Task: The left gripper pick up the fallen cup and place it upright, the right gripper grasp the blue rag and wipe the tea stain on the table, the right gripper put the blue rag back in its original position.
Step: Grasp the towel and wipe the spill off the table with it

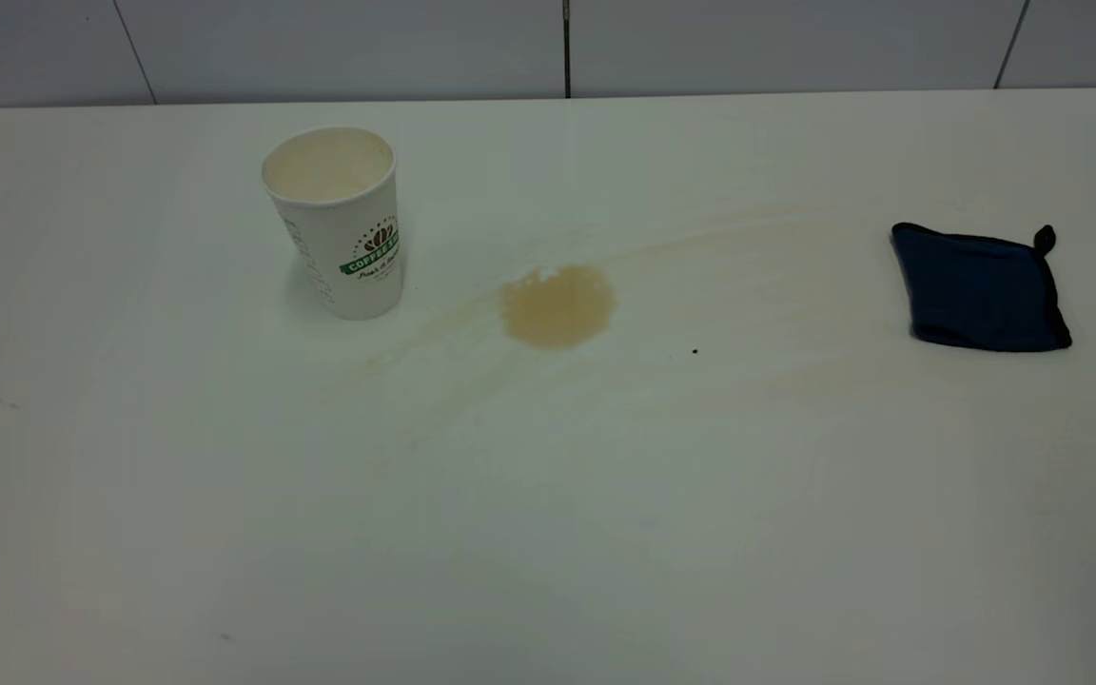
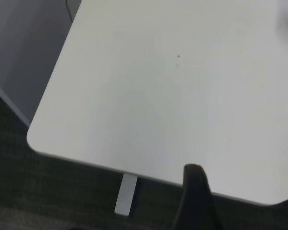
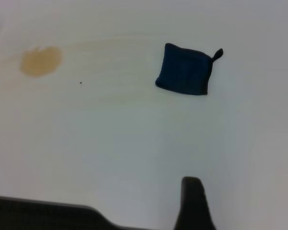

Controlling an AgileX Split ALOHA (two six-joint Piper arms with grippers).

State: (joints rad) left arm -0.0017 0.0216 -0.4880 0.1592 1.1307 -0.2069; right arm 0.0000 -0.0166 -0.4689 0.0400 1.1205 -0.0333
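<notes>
cup [image 1: 339, 224]: upright on the table [image 1: 548, 533], far left part in the exterior view; long axis vertical, mouth up, green logo turned toward the stain side
stain [image 1: 557, 304]: light brown roundish puddle, right of the cup and apart from it; faint pale streaks arc out both ways (one runs toward the rag)
rag [image 1: 981, 290]: dark blue square, lying flat at far right, well apart from the stain; black loop at its far right corner, pointing up and away
speck [image 1: 694, 351]: tiny black dot between stain and rag
left gripper [image 2: 194, 201]: off the near table corner, only one dark finger shows in its wrist view; open
right gripper [image 3: 194, 203]: over the near table edge, rag well ahead of it; one finger visible, open
</notes>
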